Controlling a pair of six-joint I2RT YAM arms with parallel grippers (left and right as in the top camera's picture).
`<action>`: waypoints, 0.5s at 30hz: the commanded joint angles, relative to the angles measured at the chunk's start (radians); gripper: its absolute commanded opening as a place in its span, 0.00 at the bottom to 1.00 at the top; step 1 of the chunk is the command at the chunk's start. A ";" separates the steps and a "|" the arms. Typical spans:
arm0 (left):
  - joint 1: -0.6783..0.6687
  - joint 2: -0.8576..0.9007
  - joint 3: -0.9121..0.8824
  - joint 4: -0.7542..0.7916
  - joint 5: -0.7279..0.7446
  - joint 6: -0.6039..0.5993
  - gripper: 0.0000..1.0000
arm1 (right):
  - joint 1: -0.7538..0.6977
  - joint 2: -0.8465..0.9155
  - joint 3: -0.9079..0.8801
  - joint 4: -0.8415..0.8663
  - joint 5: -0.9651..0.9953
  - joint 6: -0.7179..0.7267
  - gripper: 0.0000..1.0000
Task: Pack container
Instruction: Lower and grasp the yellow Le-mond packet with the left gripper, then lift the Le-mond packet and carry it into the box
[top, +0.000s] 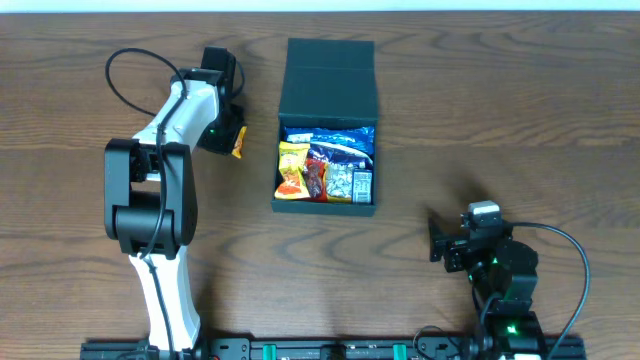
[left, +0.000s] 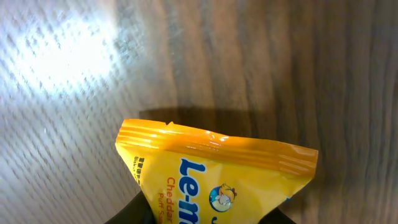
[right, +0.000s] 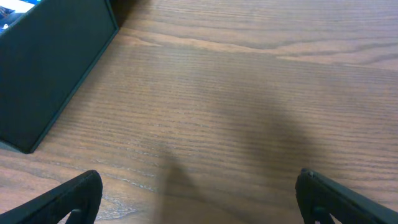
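Left gripper (top: 231, 137) clamps a yellow snack packet (left: 211, 174) just left of the open box (top: 322, 208) near the middle of the table. The box looks like stiff, light cardboard, likely best handled by its lid (top: 328, 75) edge. Right gripper (right: 199, 183) waits, jaws apart.

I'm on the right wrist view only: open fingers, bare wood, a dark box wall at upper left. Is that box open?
Observer: Yes. The container has its lid flipped back on the far side, and snack packets already lie inside.
Operator: Where's the other arm?
Observer: The left gripper is to the left of the container, closed on a yellow snack packet.
Operator: Is that packet over the box?
Observer: No. It is beside the container and apart from it, with only the table beneath it.
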 joint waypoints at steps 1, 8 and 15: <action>0.000 0.021 -0.008 -0.003 -0.048 0.215 0.31 | -0.006 -0.005 -0.004 0.000 0.003 0.005 0.99; 0.000 0.021 -0.008 -0.003 -0.055 0.555 0.27 | -0.006 -0.005 -0.004 0.000 0.003 0.005 0.99; -0.002 0.021 -0.008 -0.011 -0.054 0.822 0.26 | -0.006 -0.005 -0.004 -0.001 0.003 0.005 0.99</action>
